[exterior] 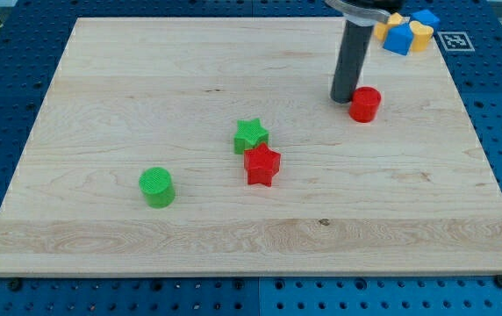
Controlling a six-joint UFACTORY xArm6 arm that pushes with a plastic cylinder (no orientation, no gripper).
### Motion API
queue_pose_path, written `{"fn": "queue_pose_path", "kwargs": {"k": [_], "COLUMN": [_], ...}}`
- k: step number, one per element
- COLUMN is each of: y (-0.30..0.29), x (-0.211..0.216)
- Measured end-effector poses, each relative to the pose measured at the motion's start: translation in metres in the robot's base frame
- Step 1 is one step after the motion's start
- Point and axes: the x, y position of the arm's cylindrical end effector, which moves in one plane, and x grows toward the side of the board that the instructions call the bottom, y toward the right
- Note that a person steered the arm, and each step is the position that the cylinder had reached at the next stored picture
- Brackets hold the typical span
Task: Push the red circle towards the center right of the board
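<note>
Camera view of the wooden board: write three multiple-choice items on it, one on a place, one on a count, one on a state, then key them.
1. My tip is where relative to the red circle block?
A. at its left in the view
B. far below it
C. at its right

2. How many star-shaped blocks lie mid-board?
A. one
B. two
C. four

3. The green star block and red star block are
A. close together
B. at opposite edges
C. stacked

Key: 1 A, the rod ends right beside the circle's left side; 2 B, one green, one red; 3 A, they sit side by side, seemingly touching.
</note>
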Motion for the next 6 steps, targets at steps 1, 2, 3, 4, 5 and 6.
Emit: {"fn": "queue_pose_path", "kwargs": {"k": [1, 2, 3, 4, 5, 6], "y": [-0.014, -0.007, 0.017, 0.038, 0.036, 0.075], "x": [0.022, 0.033, 0.030, 0.019, -0.003, -0.011]}}
